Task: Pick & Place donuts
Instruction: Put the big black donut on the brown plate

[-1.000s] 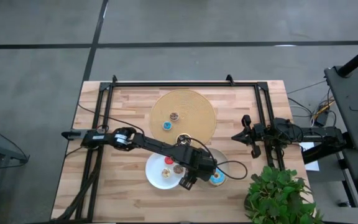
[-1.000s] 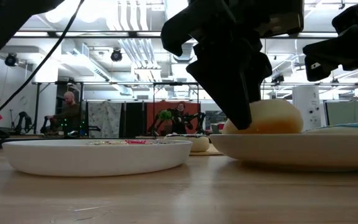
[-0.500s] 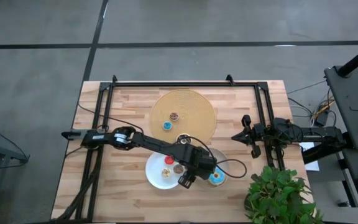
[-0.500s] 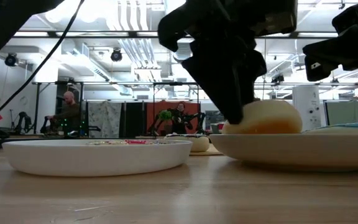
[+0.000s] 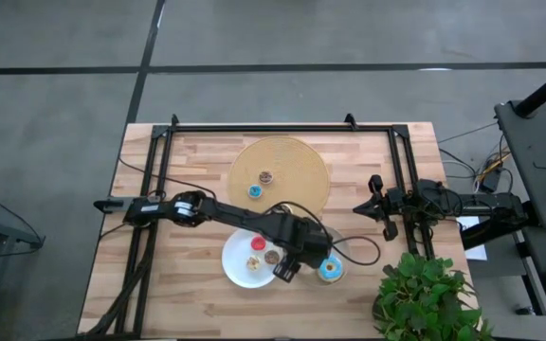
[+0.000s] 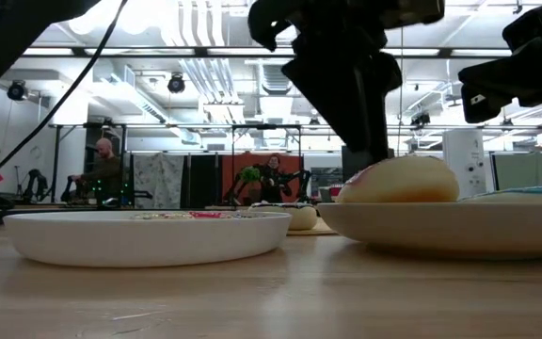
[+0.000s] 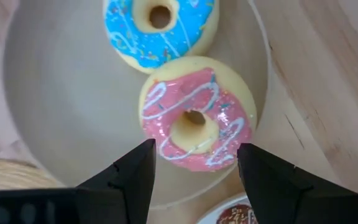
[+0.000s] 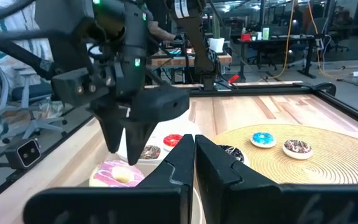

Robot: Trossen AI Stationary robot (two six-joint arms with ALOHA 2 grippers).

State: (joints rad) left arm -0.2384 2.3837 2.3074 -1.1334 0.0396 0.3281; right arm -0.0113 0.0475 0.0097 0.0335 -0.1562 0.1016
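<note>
My left gripper [image 7: 194, 171] hangs open just above the pink donut [image 7: 194, 121], one finger on either side, touching nothing. The pink donut rests flat in the right white plate [image 7: 55, 124], beside the light blue donut [image 7: 160, 28]. In the low view the pink donut [image 6: 398, 179] sits below the raised left gripper [image 6: 346, 94]. The left plate [image 5: 240, 270] holds a tiny red donut [image 5: 257, 244] and a tiny brown one [image 5: 271, 256]. My right gripper [image 5: 375, 204] waits shut by the table's right rail.
The round wooden board [image 5: 297, 156] at the table's far middle carries a tiny blue donut [image 5: 255, 192] and a tiny brown one [image 5: 266, 177]. A dark donut [image 8: 232, 151] lies near its front rim. A green plant [image 5: 420, 294] stands at the near right corner.
My left gripper has risen from the right plate, leaving the pink donut lying there; its fingers stood down at the donut a second ago and now hang clear above it. The donut has stayed in place.
</note>
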